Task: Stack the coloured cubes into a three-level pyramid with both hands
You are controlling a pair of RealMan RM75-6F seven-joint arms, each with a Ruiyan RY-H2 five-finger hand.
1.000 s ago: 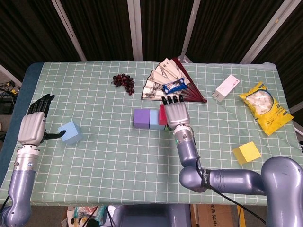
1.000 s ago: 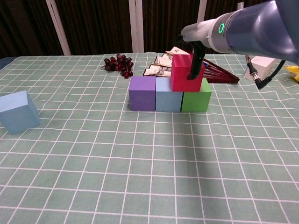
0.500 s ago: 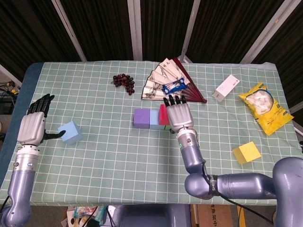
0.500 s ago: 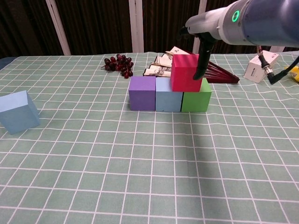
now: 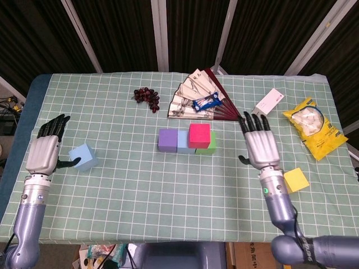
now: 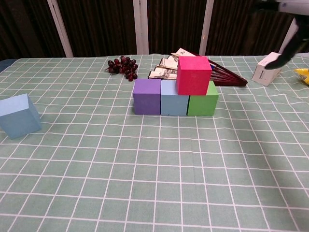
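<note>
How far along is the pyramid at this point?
Done: purple, pale blue and green cubes form the base; the red cube sits on top. In hand: nothing; both the right hand and left hand are open. Left: loose blue cube, yellow cube.

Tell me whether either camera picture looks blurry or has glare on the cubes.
Head view: sharp, evenly lit, no glare on the red cube. Chest view: the cubes are crisp, but the right hand at the top corner is smeared and partly cut off.
</note>
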